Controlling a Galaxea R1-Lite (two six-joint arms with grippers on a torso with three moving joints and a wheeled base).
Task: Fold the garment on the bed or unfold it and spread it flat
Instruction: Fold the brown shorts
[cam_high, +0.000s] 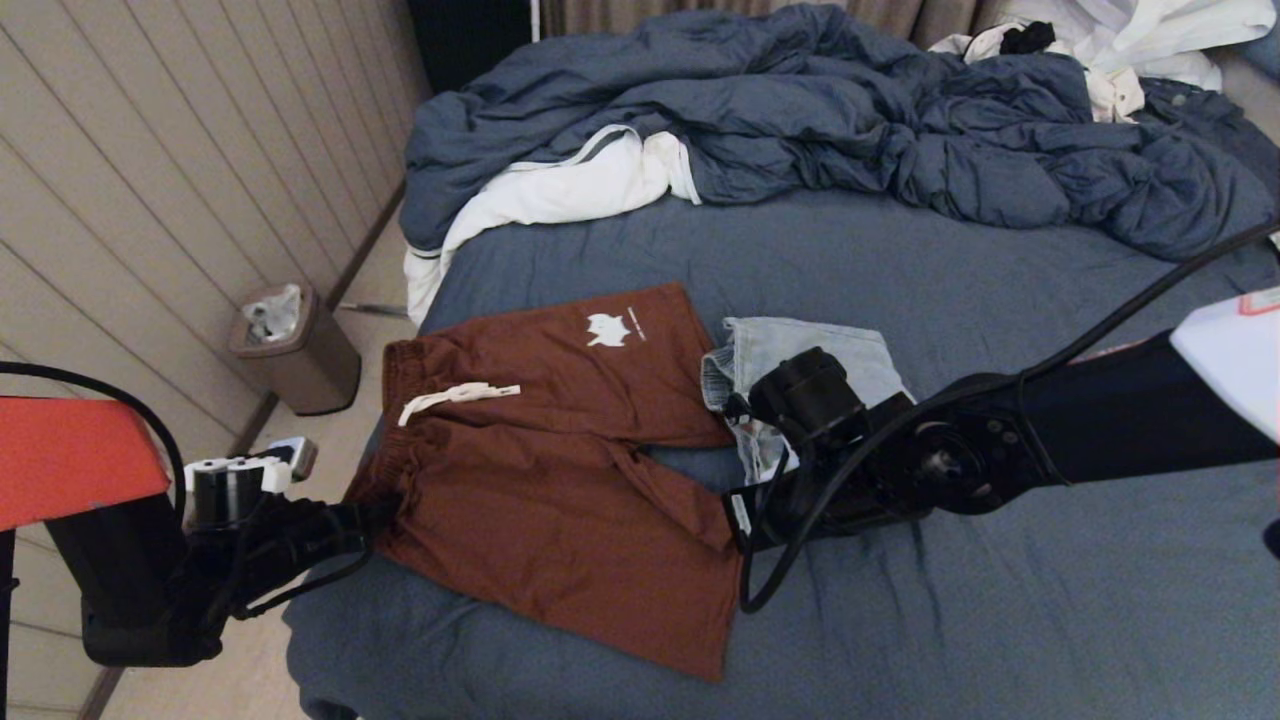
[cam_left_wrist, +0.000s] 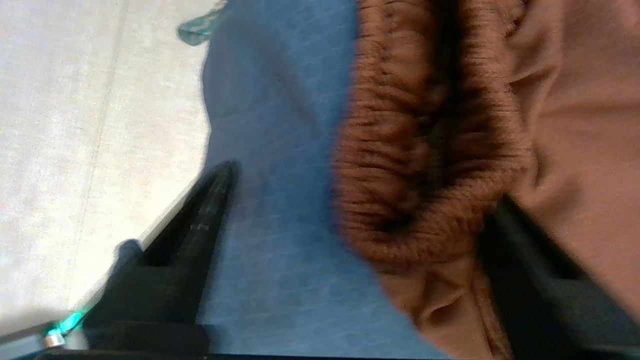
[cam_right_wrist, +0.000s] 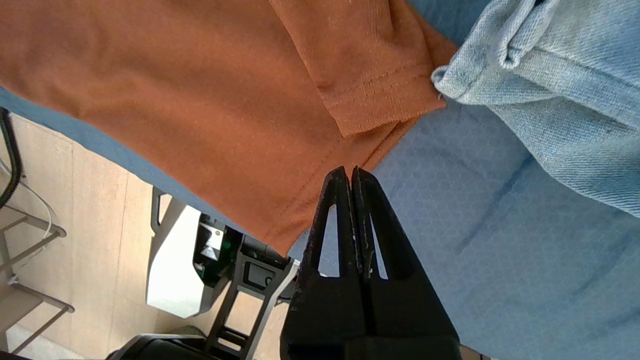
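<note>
Rust-brown shorts (cam_high: 560, 450) with a white drawstring and a white logo lie spread on the bed (cam_high: 1000, 580), waistband toward the bed's left edge. My left gripper (cam_high: 383, 512) is at the waistband's near corner. It is open in the left wrist view, the ribbed waistband (cam_left_wrist: 425, 165) lying between its wide-spread fingers (cam_left_wrist: 200, 215). My right gripper (cam_high: 745, 522) hovers at the near leg's hem. The right wrist view shows this gripper (cam_right_wrist: 348, 172) shut with nothing in it, its tip over the hem edge of the shorts (cam_right_wrist: 200, 100).
Light denim shorts (cam_high: 800, 365) lie bunched just right of the brown pair, partly under my right wrist. A rumpled blue duvet (cam_high: 850, 110) and white linens (cam_high: 560, 190) fill the far side. A bin (cam_high: 300, 350) stands on the floor left of the bed.
</note>
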